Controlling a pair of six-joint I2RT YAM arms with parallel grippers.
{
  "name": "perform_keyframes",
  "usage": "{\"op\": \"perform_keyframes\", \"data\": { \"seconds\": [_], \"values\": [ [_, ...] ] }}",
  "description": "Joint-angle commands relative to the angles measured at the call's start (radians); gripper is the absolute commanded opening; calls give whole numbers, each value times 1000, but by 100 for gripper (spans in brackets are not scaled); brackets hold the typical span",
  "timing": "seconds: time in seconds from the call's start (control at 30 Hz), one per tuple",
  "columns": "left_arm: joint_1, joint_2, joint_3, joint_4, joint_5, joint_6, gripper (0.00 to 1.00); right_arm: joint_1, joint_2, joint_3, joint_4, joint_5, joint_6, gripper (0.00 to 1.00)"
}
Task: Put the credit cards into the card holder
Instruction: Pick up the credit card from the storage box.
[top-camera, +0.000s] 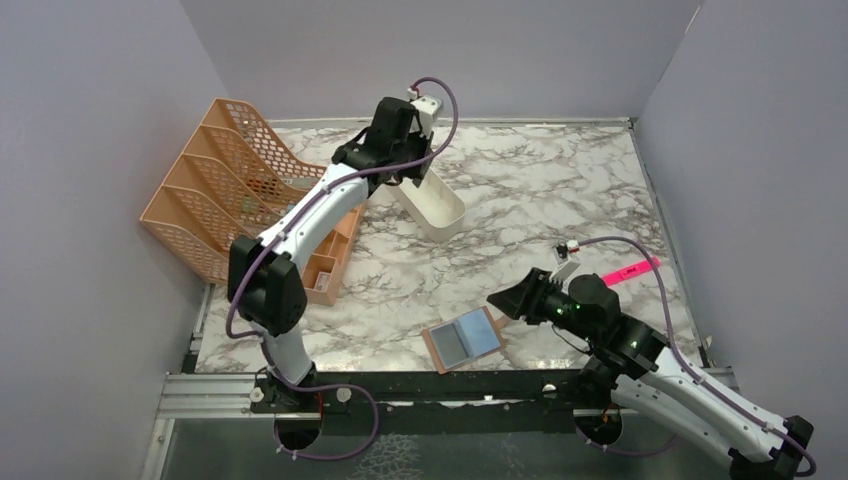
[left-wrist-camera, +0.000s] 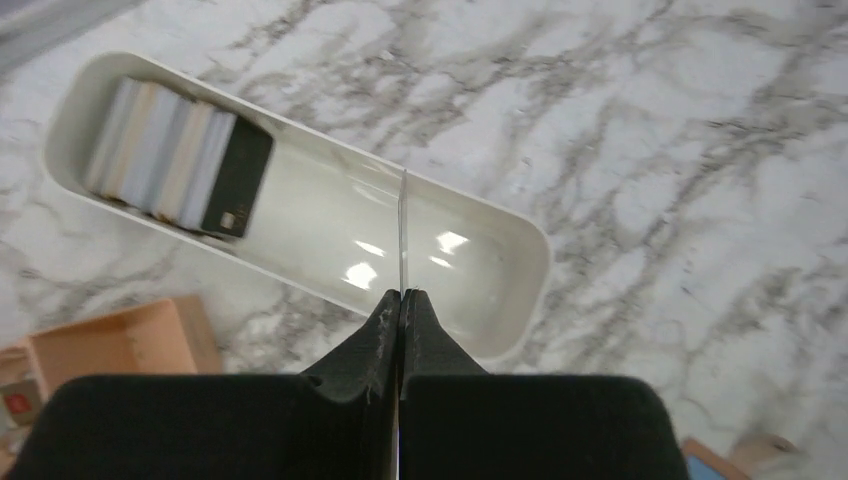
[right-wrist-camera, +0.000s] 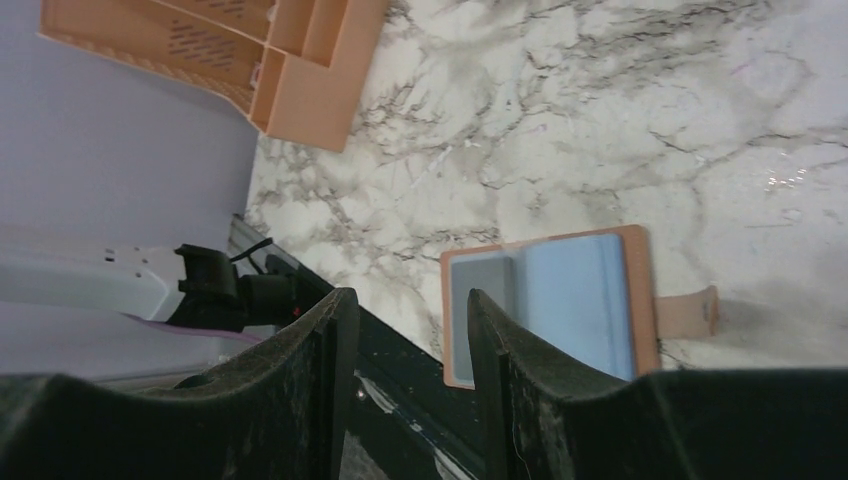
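While hovering over the tray (top-camera: 450, 215), pinches one card (left-wrist-camera: 403, 230) edge-on in the pressed-together left gripper (left-wrist-camera: 402, 298). Shows other cards (left-wrist-camera: 170, 160) stacked at the tray's upper-left end in the wrist view. Needs a carry down and right in the top view to the holder (top-camera: 463, 338), open at lower centre, long axis roughly left-right, well apart. Has the right gripper (right-wrist-camera: 412, 300) spread just beside it, nearer.

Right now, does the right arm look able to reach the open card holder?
Probably yes: the card holder lies open just ahead of the open right end effector, with nothing between them.
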Motion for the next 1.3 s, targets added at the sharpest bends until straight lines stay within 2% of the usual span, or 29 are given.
{"op": "perform_keyframes", "data": {
  "seconds": [0.0,0.13,0.27,0.43,0.7,1.0,1.17,1.27],
  "values": [
    [-4,-202,-209,142,294,-241,0,3,-29,-25,210,-88,58,49],
    [-2,-358,-454,342,447,-431,0,3,-17,-29,326,-118,80,48],
    [-1,-479,-689,597,608,-660,0,3,20,-31,429,-135,134,42],
    [-2,-587,-900,845,717,-898,0,3,52,-68,585,-129,226,34],
    [-11,-729,-1045,874,732,-999,0,3,115,-74,673,-70,285,37],
    [-56,-728,-1096,933,775,-1051,0,3,238,-72,792,-129,302,39],
    [-78,-721,-1105,943,774,-1056,0,3,273,-84,840,-151,303,30],
    [-81,-718,-1112,944,770,-1062,0,3,274,-93,858,-155,295,12]
  ]
}}
